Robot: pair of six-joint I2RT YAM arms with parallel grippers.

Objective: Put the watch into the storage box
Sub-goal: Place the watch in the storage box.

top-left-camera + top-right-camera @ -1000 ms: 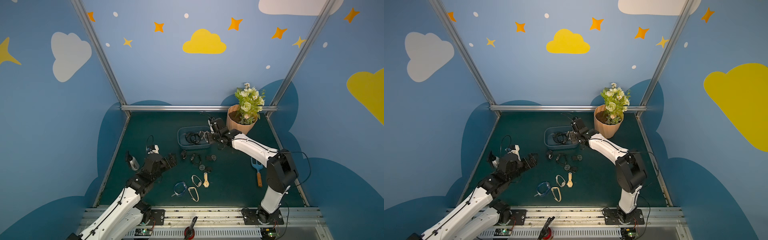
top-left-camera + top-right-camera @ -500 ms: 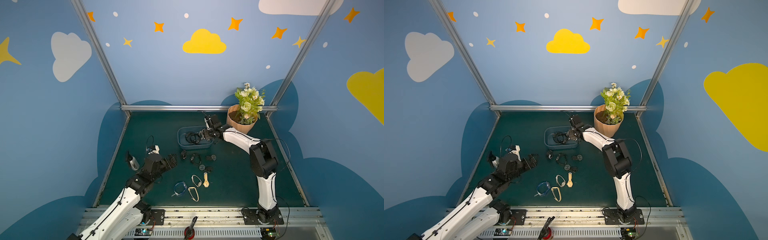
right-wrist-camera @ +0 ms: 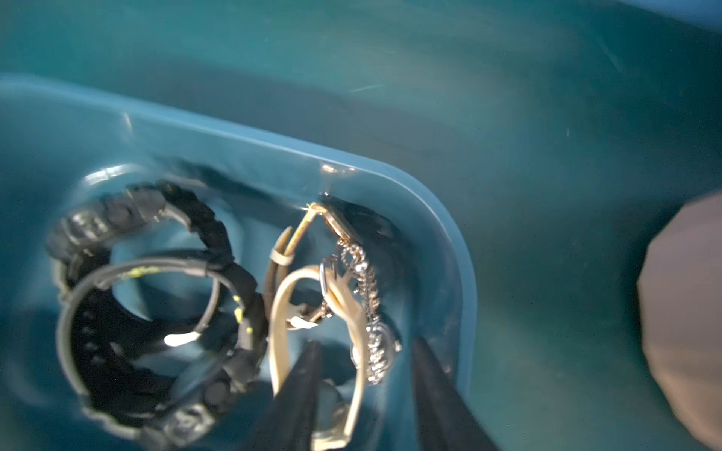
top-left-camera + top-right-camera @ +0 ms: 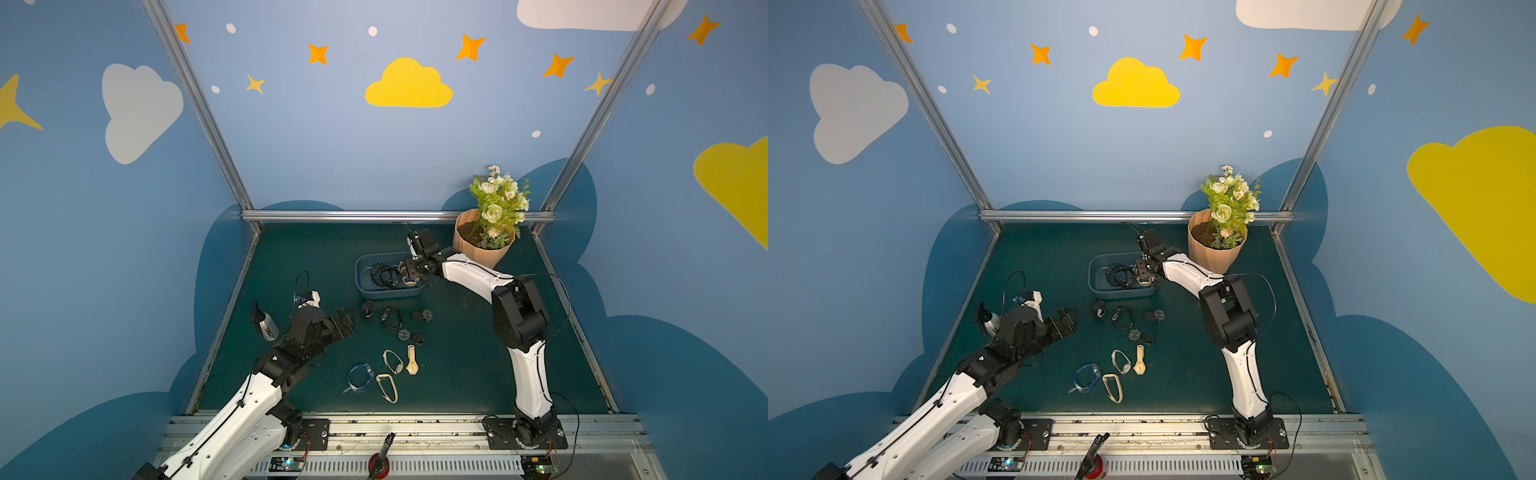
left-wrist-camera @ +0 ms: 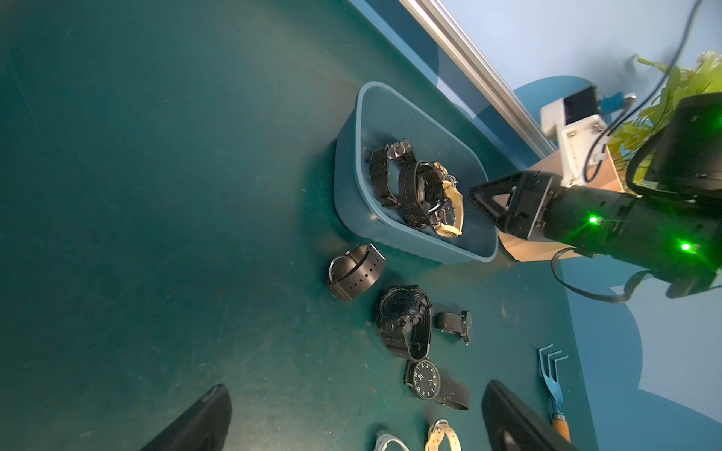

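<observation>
Chg vs. 1 s ago: my right arm has swung its elbow inward and carried the right gripper from the box's end to over its inside. Jaws, pressed together then, now stand apart. Left arm: no chg.

Status: the watch, beige strap, lies inside the storage box, at the end nearest the flowerpot. It sits beside a silver-band watch and black watches. My right fingers straddle it, parted; nothing pinched, as far as I can tell. Left gripper is spread wide, empty, over the loose watches on the mat.

Judgement: drop approx. done. Left to do: lift right gripper clear w/o snagging the strap. Several watches remain outside the box.

Orientation: strap is closed into a narrow loop, standing on edge. Long axis runs from my fingertips toward the box wall by the corner. Dial direction: cannot tell.
</observation>
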